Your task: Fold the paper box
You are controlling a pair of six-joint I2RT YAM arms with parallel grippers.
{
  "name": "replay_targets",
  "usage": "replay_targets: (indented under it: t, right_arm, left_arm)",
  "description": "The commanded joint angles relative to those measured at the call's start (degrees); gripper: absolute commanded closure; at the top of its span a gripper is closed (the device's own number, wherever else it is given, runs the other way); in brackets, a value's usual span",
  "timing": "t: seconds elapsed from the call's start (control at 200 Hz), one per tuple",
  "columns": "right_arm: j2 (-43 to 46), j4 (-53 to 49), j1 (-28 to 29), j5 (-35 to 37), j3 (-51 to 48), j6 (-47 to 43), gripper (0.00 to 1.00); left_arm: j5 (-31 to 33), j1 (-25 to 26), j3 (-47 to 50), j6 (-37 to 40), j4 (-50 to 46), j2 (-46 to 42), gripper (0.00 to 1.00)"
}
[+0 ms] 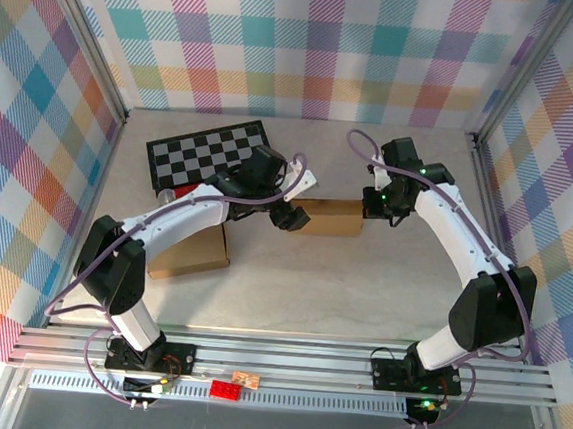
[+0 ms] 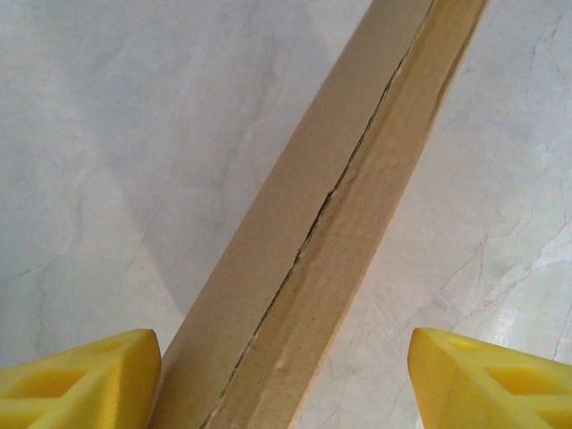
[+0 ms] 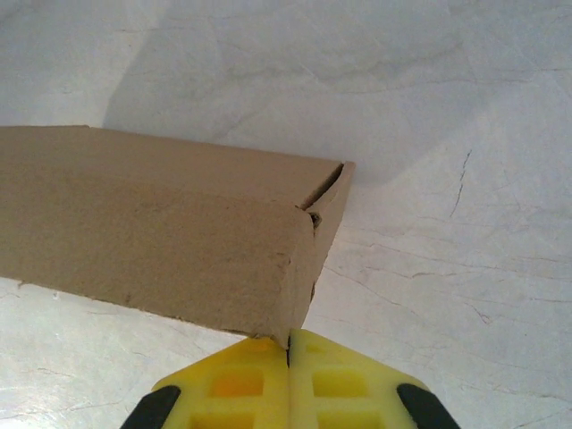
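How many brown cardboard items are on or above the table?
2. One box is held above the middle of the table; one flatter piece lies left of it, partly under the left arm, which may hide more.

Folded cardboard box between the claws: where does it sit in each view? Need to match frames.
Top external: cardboard box near the centre of the pale marbled tabletop.
Left wrist: box runs diagonally from bottom centre to top right, inside the open left claw.
Right wrist: box fills the left half, its near corner just above the shut right claw.
Shared landmark: the marbled tabletop under the box.
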State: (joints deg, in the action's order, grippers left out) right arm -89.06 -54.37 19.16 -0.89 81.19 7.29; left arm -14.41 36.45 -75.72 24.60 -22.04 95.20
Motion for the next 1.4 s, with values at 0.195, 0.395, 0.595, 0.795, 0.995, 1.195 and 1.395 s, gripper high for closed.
replay_targets:
  t: [0.195, 0.395, 0.595, 0.795, 0.995, 1.195, 1.395]
  right_arm:
    - [-4.0, -6.3, 0.1, -4.7, 5.0, -0.7, 1.0]
    - [-7.2, -9.4, -0.2, -6.2, 9.4, 0.6, 1.0]
    - [-9.5, -12.3, -1.0, -7.0, 13.3, 1.1, 1.0]
    - [-11.4, -14.1, -1.4, -7.8, 16.0, 1.8, 1.0]
    - [-11.2, -11.8, -1.5, -7.1, 14.0, 0.5, 1.0]
    - [-10.6, -6.9, -1.4, -5.4, 10.7, -0.9, 1.0]
    - [-11.2, -4.7, -1.4, -4.6, 10.3, -1.4, 1.0]
  left_arm:
    - [2.5, -0.2, -5.5, 6.5, -6.8, 5.1, 0.3]
    - [2.4, 0.2, -6.6, 8.0, -7.3, 6.8, 0.34]
    - [3.1, 0.2, -6.3, 8.2, -6.6, 7.2, 0.37]
    - [3.0, 0.1, -6.6, 8.4, -6.3, 7.6, 0.38]
    - [2.2, -0.4, -6.8, 7.6, -5.7, 7.7, 0.39]
    - [-0.6, -1.7, -8.1, 4.5, -6.0, 7.9, 0.37]
    - [-2.7, -2.8, -9.3, 2.2, -6.7, 8.2, 0.36]
